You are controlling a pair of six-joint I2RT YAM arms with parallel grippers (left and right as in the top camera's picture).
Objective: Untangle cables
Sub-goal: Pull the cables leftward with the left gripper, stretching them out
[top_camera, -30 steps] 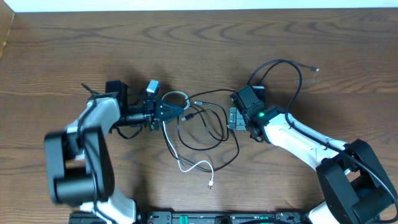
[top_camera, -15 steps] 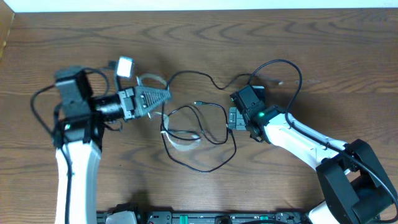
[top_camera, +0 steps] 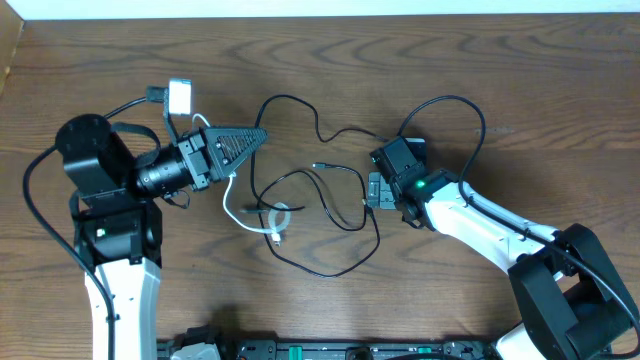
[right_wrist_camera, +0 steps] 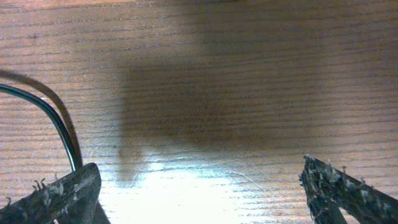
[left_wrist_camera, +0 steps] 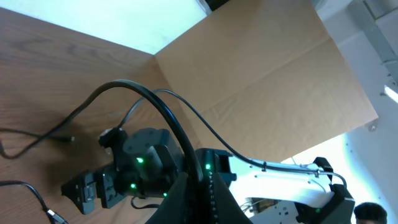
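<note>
The black cables [top_camera: 327, 272] lie in loose overlapping loops at the centre of the overhead frame, between the two arms. Strands rise to the left end effector [top_camera: 262, 132], whose fingers are clamped together on them. The white cable [top_camera: 228, 208] droops just below it, ending at the loops' left edge. The right end effector [top_camera: 372, 190] rests at the loops' right edge, fingers wide apart, a black strand beside one. The surface [top_camera: 500, 60] is dark wood, with a cardboard panel [left_wrist_camera: 267, 68] beyond.

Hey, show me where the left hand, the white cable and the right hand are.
left hand [top_camera: 258, 133]: overhead view, at its fingertips.
white cable [top_camera: 227, 205]: overhead view, on the curve hanging below that hand.
right hand [right_wrist_camera: 200, 167]: right wrist view, midway between its spread fingertips.
</note>
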